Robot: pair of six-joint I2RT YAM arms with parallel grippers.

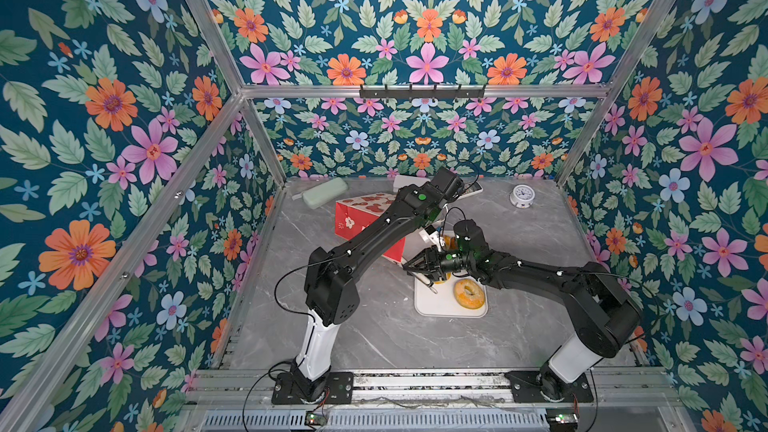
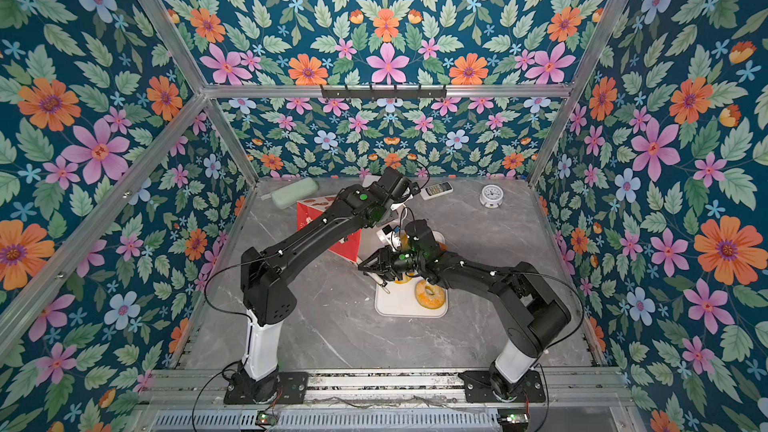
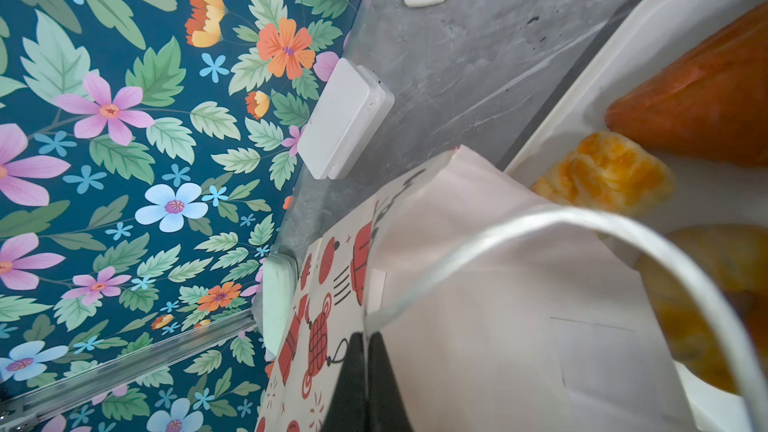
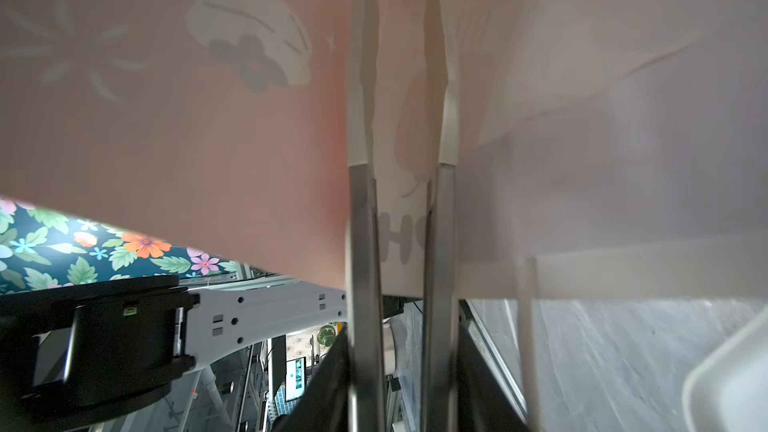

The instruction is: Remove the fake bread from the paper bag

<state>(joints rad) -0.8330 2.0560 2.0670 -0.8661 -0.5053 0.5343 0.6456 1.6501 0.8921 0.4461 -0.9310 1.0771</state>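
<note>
Left gripper (image 3: 365, 338) is pinched together on the rim of the paper bag (image 1: 353, 222). Its black fingers meet over the paper right beside the white cord handle (image 3: 582, 222), which arches past them. In both top views the bag lies on its side on the grey table (image 1: 374, 334), with its red bottom band to the left of that gripper and its mouth at the gripper.

Just beyond the left gripper, three pieces of the fake bread (image 3: 602, 176) lie on a white tray (image 3: 623, 35).

Right gripper (image 4: 403, 351), close to the right of the bag's mouth, is clamped on a pair of metal tongs (image 4: 361, 243). The tongs reach from it into the bag, and their white tips (image 4: 359, 76) stand slightly apart against the paper. Whether any bread lies deeper inside cannot be told. A ring bagel (image 1: 469, 293) rests on the tray just beside the right gripper, toward the arm bases.
</note>
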